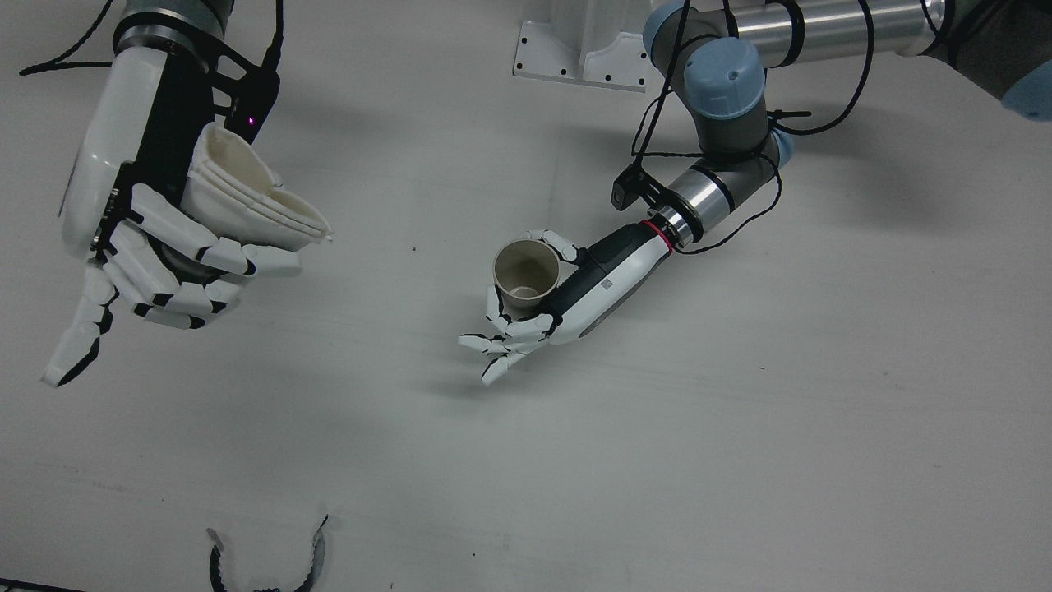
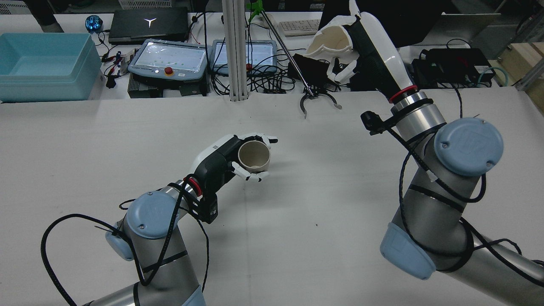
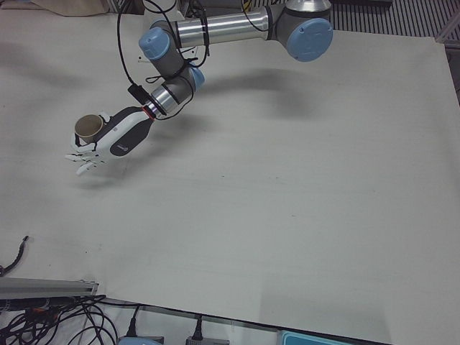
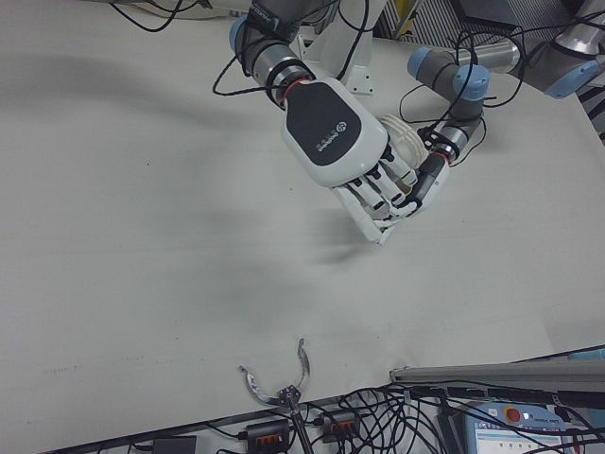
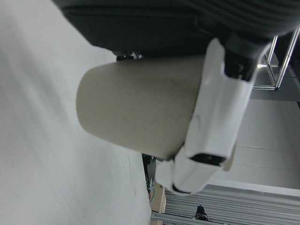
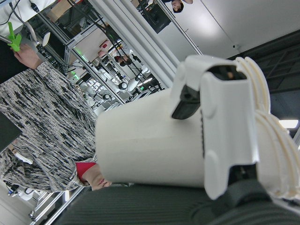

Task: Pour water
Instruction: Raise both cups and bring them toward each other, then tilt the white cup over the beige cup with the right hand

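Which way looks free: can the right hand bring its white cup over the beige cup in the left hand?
Probably yes: between the right hand with its white cup and the beige cup in the left hand nothing shows.

Silver arms (image 2: 420, 119), blue joint caps (image 2: 467, 146)

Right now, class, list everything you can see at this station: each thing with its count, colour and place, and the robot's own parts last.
Beige cup: one, upright, held in the left hand low over the table's middle.
White cups: nested and crumpled, exact count unclear, held raised and tilted in the right hand.
Table: one, white.
Black claw tool: one, at the table's operator edge.
Teal bin: one, on the bench beyond the table.
Tablets: two, grey-framed, on that bench.
Laptop: one, black, behind the tablets.
Left hand: white and black, fingers around the beige cup.
Right hand: white and black, gripping the white cups.
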You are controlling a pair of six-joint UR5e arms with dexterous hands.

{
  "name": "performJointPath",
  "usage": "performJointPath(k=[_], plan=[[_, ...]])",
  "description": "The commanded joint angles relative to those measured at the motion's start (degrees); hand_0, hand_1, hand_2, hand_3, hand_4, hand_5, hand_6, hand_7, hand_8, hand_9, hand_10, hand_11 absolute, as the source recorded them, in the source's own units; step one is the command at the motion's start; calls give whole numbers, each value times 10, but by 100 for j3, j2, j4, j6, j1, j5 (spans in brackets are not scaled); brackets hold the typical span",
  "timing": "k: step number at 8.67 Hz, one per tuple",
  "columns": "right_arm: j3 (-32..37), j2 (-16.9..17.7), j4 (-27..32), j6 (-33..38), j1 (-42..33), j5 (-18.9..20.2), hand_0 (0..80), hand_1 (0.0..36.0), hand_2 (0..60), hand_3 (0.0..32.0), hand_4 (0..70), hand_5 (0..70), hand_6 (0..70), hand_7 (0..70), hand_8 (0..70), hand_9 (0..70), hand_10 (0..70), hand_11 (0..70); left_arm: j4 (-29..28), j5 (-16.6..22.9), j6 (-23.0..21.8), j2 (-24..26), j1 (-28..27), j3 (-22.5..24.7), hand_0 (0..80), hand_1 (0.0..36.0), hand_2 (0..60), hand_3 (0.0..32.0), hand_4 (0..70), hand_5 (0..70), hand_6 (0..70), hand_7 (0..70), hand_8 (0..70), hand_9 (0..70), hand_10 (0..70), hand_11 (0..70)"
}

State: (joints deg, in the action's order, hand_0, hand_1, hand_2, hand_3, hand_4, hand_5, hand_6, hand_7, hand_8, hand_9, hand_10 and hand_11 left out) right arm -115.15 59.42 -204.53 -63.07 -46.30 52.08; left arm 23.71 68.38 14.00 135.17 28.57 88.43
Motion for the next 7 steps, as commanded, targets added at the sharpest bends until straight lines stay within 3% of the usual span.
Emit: performJointPath(k=[1,3,6,7], plan=[[10,-264,394,-2386,1049,-645,800,360,600,0,518,219,562,700,366,521,0,0,231,18,-20,484,-9,-1,800,360,600,0,582,700,224,209,66,28,61,127],[28,-229,974,-3725,1674,-1058,800,360,600,0,434,217,517,700,348,493,0,0,239,26,-168,449,8,-18,800,360,600,0,592,700,229,216,66,30,63,128],[-103,-37,1353,-3713,1634,-1297,800,360,600,0,373,215,467,700,334,471,0,0,301,9,-739,335,122,-10,800,360,600,0,588,700,228,214,68,33,65,133],[-409,434,1685,-3260,1424,-1306,800,360,600,0,356,216,463,700,338,474,0,0,205,9,-976,-31,192,69,800,360,600,0,582,700,224,208,68,33,67,135]])
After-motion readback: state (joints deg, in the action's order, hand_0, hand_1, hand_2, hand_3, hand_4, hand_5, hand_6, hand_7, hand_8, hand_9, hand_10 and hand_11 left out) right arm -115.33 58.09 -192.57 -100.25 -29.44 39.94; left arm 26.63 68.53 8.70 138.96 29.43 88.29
